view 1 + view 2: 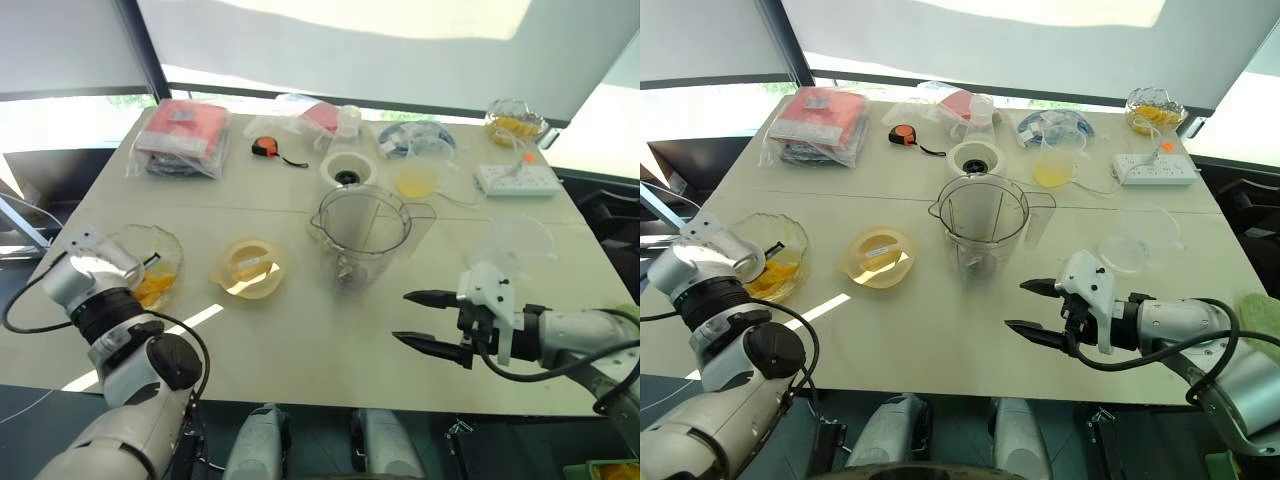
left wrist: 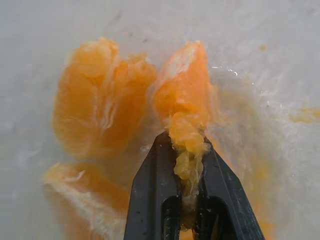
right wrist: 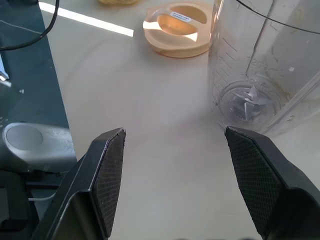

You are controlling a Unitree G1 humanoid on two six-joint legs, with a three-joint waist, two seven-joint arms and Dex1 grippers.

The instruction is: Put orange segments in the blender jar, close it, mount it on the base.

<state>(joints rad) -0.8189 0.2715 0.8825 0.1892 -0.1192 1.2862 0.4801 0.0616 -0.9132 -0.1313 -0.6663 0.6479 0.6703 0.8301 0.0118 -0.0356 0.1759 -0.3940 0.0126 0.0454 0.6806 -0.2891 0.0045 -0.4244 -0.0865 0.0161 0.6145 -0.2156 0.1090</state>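
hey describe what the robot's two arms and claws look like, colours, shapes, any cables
Both arms are glossy silver-grey shells with rounded black joints, and a black cable loops loosely along each. The right claw has two tapering, pointed black fingers on a white angular block; its wrist view shows cross-hatched inner pads. The left claw has the same black, narrowing fingers, behind a white wrist block.

You are looking at a table [image 1: 300,350] with the blender jar [image 1: 362,238] standing upright near its centre. The base [image 1: 348,168] is sitting directly behind the jar, and a lid [image 1: 250,267] is lying just to the jar's left. Farther left, a glass bowl [image 1: 165,245] is holding the orange segments [image 1: 155,287]. A power strip [image 1: 517,180] is lying at the rear right, with a second bowl [image 1: 515,122] behind it. A tape measure [image 1: 266,148] is resting at the rear, left of the base.
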